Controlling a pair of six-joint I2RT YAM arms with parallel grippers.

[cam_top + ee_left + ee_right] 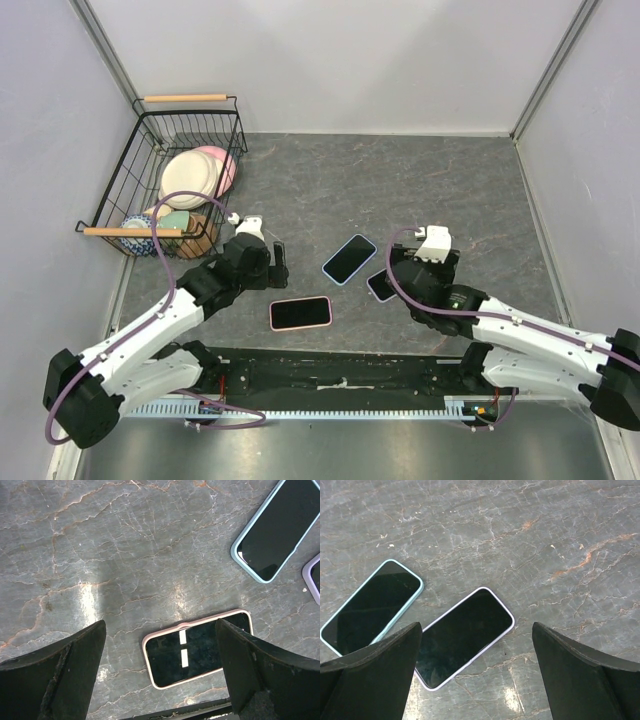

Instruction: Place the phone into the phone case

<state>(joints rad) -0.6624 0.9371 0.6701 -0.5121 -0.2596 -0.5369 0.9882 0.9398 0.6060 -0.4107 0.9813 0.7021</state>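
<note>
Three dark-faced phone shapes with coloured rims lie flat on the grey marbled table; I cannot tell which are phones and which are empty cases. The pink-rimmed one [300, 313] lies nearest, seen between the left fingers [197, 647]. The light-blue-rimmed one [349, 259] [277, 527] [370, 605] lies in the middle. The lavender-rimmed one [381, 285] [462, 637] lies below the right gripper. My left gripper [278, 265] [160, 675] is open and empty, above and just behind the pink one. My right gripper [405, 272] [475, 675] is open and empty over the lavender one.
A black wire basket [130, 170] with wooden handles holds plates and bowls at the far left. A black strip [340, 370] runs along the table's near edge by the arm bases. White walls close the table on three sides.
</note>
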